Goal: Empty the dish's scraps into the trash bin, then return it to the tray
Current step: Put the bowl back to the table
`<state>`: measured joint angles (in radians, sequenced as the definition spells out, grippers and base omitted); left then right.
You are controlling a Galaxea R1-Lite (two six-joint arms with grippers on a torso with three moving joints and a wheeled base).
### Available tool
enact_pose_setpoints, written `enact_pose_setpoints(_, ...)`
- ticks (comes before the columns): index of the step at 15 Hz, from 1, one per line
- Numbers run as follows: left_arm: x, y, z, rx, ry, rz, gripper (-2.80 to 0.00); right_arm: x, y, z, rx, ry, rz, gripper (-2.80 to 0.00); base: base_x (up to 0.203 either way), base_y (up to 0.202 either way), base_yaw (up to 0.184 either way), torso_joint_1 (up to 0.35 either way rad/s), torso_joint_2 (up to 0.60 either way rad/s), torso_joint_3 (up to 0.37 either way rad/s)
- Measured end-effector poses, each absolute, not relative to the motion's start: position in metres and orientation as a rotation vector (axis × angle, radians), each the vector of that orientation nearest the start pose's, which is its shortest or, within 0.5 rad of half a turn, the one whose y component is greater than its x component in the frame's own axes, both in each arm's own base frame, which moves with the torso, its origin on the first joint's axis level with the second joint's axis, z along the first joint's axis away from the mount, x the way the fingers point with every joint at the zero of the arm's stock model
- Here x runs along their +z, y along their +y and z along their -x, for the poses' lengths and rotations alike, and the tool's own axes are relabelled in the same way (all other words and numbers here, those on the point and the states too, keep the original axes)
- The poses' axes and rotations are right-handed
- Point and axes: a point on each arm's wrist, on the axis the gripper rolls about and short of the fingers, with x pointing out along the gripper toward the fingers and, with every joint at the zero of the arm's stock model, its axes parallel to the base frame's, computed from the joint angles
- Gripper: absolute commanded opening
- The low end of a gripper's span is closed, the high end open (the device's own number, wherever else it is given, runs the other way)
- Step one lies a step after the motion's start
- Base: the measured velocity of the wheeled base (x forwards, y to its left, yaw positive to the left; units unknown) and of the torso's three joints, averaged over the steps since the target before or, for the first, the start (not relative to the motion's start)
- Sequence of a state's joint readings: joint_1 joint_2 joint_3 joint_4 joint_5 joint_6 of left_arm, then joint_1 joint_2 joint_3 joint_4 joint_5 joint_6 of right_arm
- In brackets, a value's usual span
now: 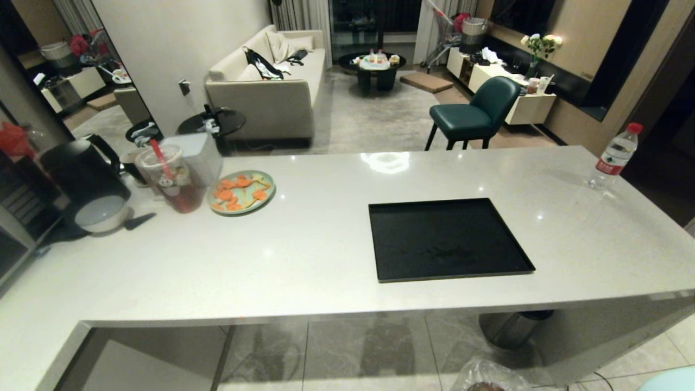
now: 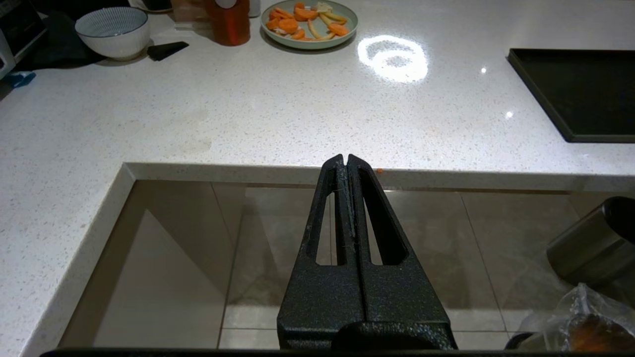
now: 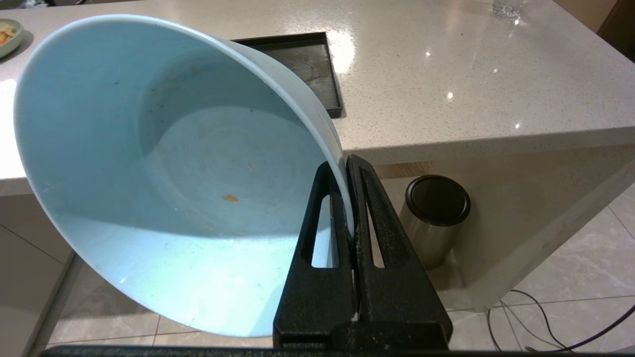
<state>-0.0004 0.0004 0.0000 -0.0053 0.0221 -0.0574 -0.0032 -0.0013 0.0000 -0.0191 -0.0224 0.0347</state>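
From the head view, the tray (image 1: 450, 239) lies bare on the counter (image 1: 304, 244), right of centre, while the trash bin (image 1: 486, 377) shows only as crinkled liner on the floor at the near edge, and a sliver of the dish (image 1: 670, 380) peeks in at the near right corner, below counter height. The risk I judge from this: the dish must rise over the counter's near edge to reach the tray, and a low path could knock its rim against that edge. In the left wrist view, the left gripper (image 2: 347, 161) hangs near the counter's edge with its jaws pressed together on nothing; it looks idle and harmless. In the right wrist view, the right gripper (image 3: 346, 171) has its jaws pinched tight on the dish's thin rim, the bowl tilted with only a small orange speck inside, so the scraps seem gone. A pinch on one rim point leaves the deep bowl hanging off to one side; a jolt could swing or slip it. Setting it down tilted could make it roll or catch the tray's raised rim.
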Motion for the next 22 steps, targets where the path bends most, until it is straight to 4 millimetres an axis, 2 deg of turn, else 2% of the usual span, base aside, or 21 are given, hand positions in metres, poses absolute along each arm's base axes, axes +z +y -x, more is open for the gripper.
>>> enact_pose_setpoints(9,0.076,0.0,0.023,0.022,-0.006,0.058,-2.8,0.081,0.0,0.018,-0.021,0.033,-0.004,-2.8,0.0,0.0,0.0,0.0,0.0,0.0)
enact_pose_setpoints(11,0.076,0.001,0.023,0.022,-0.006,0.058,-2.8,0.1,0.0,0.009,0.004,0.074,-0.024,-2.8,0.0,0.0,0.0,0.0,0.0,0.0)
enact_pose_setpoints(13,0.076,0.001,0.023,0.022,-0.006,0.057,-2.8,0.128,0.001,-0.01,0.055,0.136,-0.041,-2.8,0.0,0.0,0.0,0.0,0.0,0.0)
enact_pose_setpoints(15,0.076,0.001,0.023,0.022,-0.006,0.058,-2.8,0.158,0.002,-0.042,0.1,0.225,-0.057,-2.8,0.0,0.0,0.0,0.0,0.0,0.0)
enact_pose_setpoints(17,0.076,0.001,0.023,0.022,-0.006,0.058,-2.8,0.184,0.004,-0.086,0.13,0.32,-0.085,-2.8,0.0,0.0,0.0,0.0,0.0,0.0)
enact_pose_setpoints(20,0.076,0.001,0.023,0.022,-0.006,0.057,-2.8,0.227,0.014,-0.169,0.167,0.441,-0.178,-2.8,0.0,0.0,0.0,0.0,0.0,0.0)
enact_pose_setpoints(22,0.076,0.001,0.023,0.022,-0.006,0.058,-2.8,0.248,0.029,-0.22,0.149,0.525,-0.284,-2.8,0.0,0.0,0.0,0.0,0.0,0.0)
